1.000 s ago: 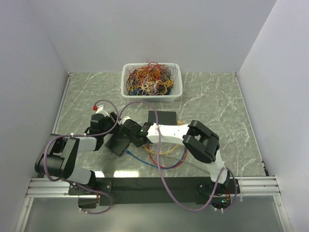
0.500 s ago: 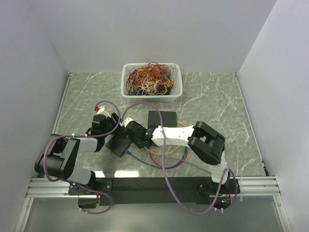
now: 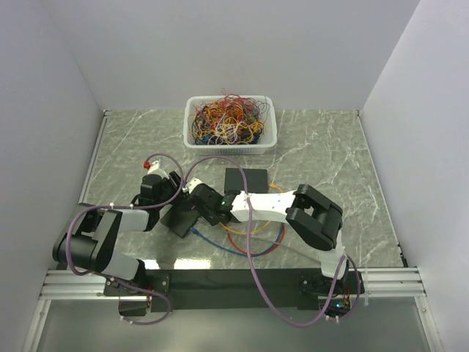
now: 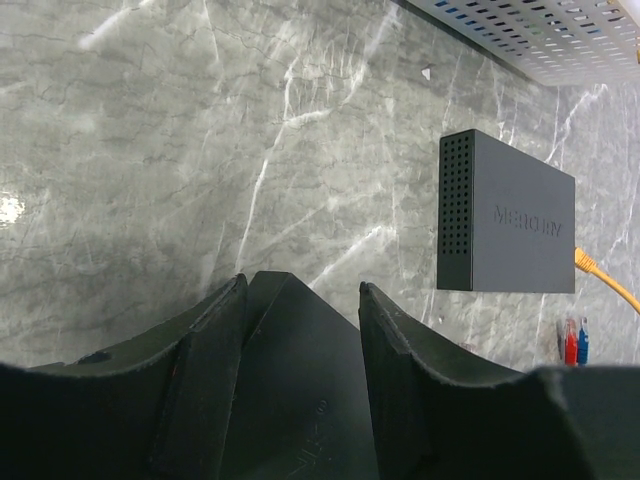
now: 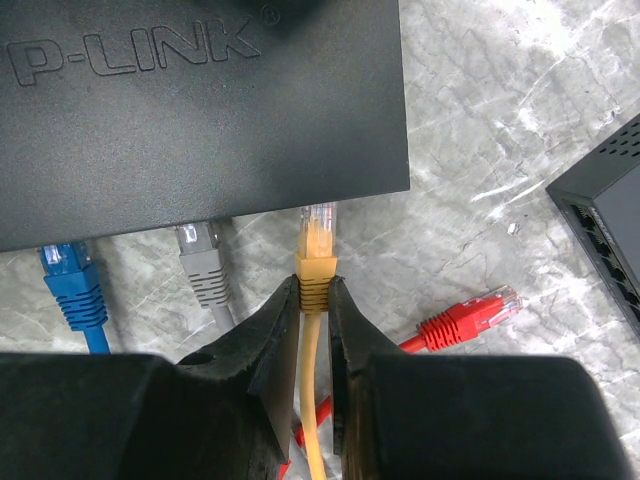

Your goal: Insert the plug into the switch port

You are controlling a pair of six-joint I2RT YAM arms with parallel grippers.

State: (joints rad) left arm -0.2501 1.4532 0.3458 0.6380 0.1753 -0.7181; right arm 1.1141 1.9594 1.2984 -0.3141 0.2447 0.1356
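Black switch [image 5: 200,110], orange plug [image 5: 318,262], blue cable [image 5: 78,290], grey white-veined marble table [image 5: 480,130].

The desk [image 5: 500,120] looks like polished grey marble, smooth with a faint sheen. The switch [image 5: 200,110] has a matt black plastic shell with glossier raised lettering. The plug [image 5: 317,250] has a clear hard-plastic tip and an orange, rubbery-looking moulded boot. The right fingers [image 5: 272,340] are matt black plastic. The second box [image 4: 505,215] is matt dark grey, one side finely perforated. The basket [image 3: 189,136] is white slotted plastic.
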